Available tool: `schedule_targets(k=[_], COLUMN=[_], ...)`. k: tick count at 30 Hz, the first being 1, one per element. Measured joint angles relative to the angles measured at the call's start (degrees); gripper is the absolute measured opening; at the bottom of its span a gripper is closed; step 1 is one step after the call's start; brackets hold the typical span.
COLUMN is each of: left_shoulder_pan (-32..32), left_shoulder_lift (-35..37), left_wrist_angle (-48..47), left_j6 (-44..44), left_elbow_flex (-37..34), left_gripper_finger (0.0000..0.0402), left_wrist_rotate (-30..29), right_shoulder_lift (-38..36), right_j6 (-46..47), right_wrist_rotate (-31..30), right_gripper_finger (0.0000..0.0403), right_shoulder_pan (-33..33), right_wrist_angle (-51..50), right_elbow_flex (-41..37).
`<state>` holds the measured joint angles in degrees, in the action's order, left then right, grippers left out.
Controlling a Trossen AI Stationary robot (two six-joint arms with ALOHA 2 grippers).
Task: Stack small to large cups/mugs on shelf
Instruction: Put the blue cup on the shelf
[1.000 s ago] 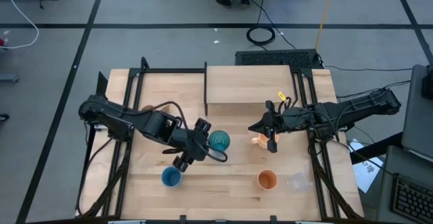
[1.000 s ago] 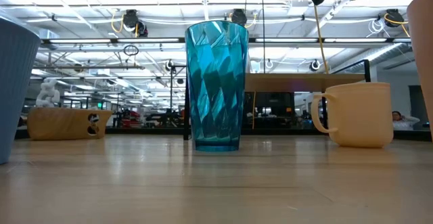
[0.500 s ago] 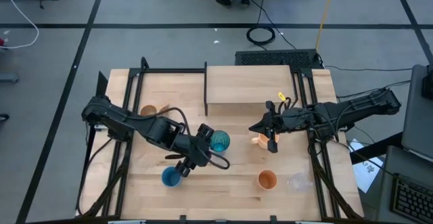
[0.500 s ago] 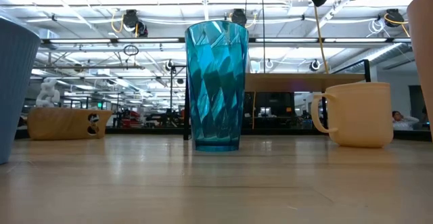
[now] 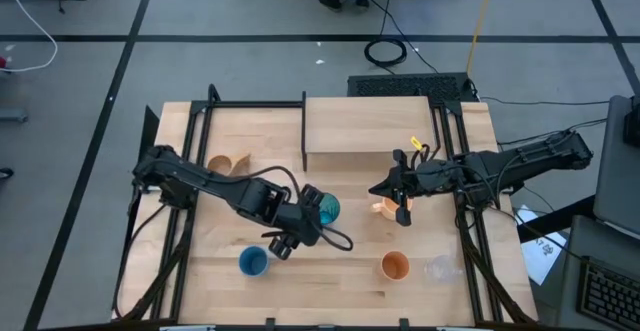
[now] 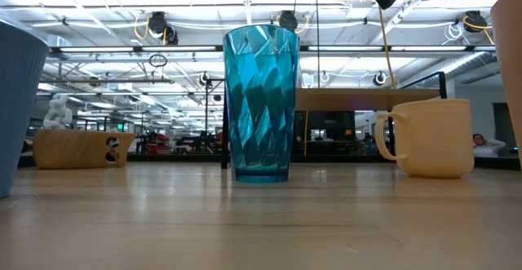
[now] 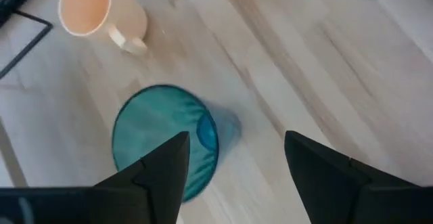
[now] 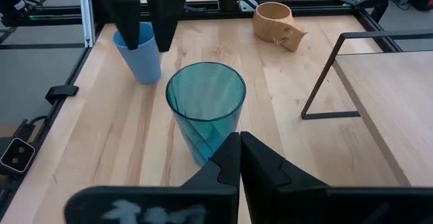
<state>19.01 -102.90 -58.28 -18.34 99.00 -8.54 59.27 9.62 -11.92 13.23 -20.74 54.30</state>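
While poised above the teal tumbler (image 5: 323, 208), left tool (image 5: 297, 233) open, empty, right tool (image 5: 394, 193) shut.

Blue cup (image 6: 16, 107) cropped at frame edge.

Light-wood desk (image 5: 340, 271) with black frame rails along both sides. At its far edge stands the shelf (image 5: 365, 126), a low light-wood platform on black legs. Resting directly on the desk: teal tumbler (image 5: 325, 208) upright near centre; blue cup (image 5: 252, 262) toward the near left; brown wooden mug (image 5: 228, 162) far left; orange handled mug (image 5: 381, 208) right of centre; orange cup (image 5: 396, 266) and clear cup (image 5: 439, 267) side by side, near right.
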Motion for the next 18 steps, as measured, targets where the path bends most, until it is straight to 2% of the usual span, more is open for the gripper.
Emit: schedule_targets(k=[18], left_shoulder_pan=[-1.05], left_shoulder_lift=[-1.09], left_wrist_angle=[-1.57], left_j6=[-0.14], left_elbow_flex=[-1.21], left_gripper_finger=[0.0243], left_wrist_rotate=[-0.58], right_shoulder_lift=[-0.02], right_j6=[0.02], right_wrist_rotate=[0.00], right_gripper_finger=[0.0000], right_shoulder_pan=[0.00], right_wrist_angle=[-1.42], right_elbow_flex=[0.00])
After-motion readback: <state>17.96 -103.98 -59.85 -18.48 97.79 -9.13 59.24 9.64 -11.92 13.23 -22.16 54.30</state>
